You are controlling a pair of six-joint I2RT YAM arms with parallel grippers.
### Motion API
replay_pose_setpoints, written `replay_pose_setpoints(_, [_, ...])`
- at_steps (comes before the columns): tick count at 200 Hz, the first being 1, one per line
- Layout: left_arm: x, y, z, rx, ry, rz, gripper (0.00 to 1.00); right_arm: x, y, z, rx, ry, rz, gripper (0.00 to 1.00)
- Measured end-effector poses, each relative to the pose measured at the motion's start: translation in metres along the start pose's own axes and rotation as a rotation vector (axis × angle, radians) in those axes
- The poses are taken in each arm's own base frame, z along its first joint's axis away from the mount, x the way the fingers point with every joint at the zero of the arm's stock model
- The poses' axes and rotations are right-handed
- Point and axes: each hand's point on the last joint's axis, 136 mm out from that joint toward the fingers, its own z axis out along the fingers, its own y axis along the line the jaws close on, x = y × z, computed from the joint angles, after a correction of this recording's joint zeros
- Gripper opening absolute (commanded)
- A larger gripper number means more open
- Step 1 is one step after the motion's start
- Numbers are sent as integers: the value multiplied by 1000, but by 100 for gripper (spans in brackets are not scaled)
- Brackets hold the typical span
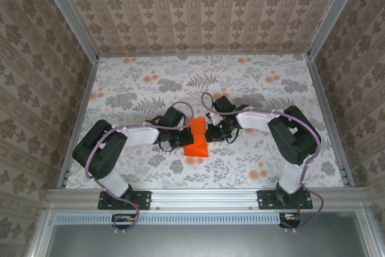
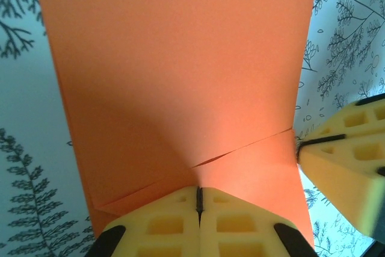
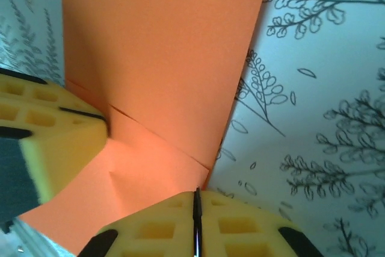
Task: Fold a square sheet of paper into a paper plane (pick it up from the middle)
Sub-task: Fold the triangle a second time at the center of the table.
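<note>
The sheet (image 1: pixel 197 138) lies on the desk (image 1: pixel 150 88) between the two hands, with the left hand (image 1: pixel 179 141) at its left edge and the right hand (image 1: pixel 210 134) at its right edge. The left hand's pads are pressed together by a flap's edge. The right hand's pads are slightly apart, tips against the sheet; whether paper is pinched there I cannot tell. The sheet is bright orange and plain, folded to a narrow oblong, with slanting flap edges near both hands. Its far end is cut off in both wrist views.
</note>
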Motion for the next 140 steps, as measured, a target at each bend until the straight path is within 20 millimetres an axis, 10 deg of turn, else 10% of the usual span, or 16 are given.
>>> replay_pose_setpoints(44, [0, -1, 1, 18, -13, -2, 4, 13, 29, -21, -47, -40, -12, 19])
replay_pose_setpoints(140, [0, -2, 2, 27, -22, -15, 1, 49, 47, 4, -27, 52, 10, 9])
